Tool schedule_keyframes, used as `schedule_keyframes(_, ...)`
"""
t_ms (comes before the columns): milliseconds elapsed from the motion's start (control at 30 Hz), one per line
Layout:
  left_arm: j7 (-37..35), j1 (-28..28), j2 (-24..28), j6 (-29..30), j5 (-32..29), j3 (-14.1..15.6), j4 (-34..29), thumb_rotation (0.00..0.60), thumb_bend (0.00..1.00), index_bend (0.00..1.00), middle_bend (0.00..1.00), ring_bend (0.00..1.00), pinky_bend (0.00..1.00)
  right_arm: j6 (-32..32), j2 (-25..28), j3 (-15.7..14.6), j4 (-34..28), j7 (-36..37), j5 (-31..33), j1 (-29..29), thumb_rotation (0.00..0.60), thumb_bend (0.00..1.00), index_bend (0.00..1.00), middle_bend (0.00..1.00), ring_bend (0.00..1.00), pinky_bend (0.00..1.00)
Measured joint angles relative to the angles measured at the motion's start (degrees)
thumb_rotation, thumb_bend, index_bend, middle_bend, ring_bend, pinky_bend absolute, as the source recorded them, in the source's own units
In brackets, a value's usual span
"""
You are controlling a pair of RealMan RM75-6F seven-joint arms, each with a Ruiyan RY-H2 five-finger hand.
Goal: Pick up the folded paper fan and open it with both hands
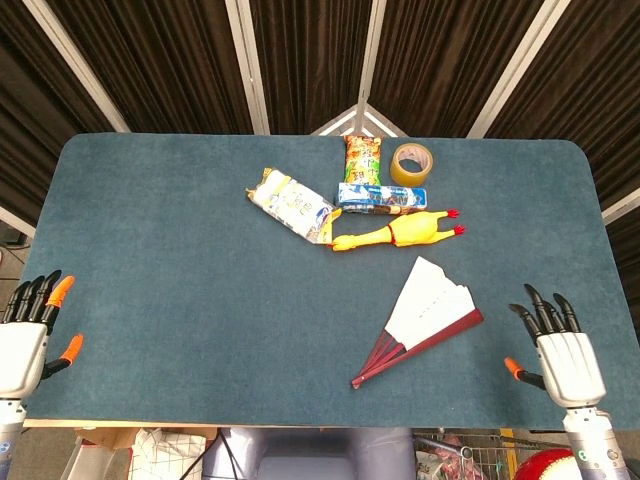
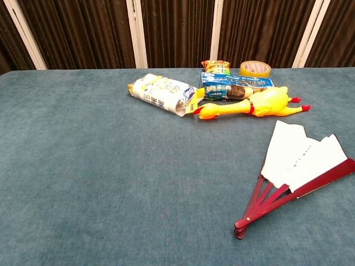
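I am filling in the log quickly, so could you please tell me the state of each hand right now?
Left hand: open, fingers apart, holding nothing.
Right hand: open, fingers apart, holding nothing.

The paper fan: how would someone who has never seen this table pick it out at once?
On the blue table, look toward the near right, just below the yellow rubber chicken. The paper fan lies flat and alone there, partly spread: the only white pleated thing with dark red ribs meeting at a point.
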Motion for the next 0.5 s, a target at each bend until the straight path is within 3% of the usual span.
schedule_keyframes(500,-3.4,1.4,1.4,2.9,-0.8,-1.0,0.0,0.6,0.46,0.07,0.0,0.0,0.0,-5.5,-8.6,-1.8,3.6,-2.8,-3.5,3.7,0.6,0.17,0.33,0.08,0.18,0.09)
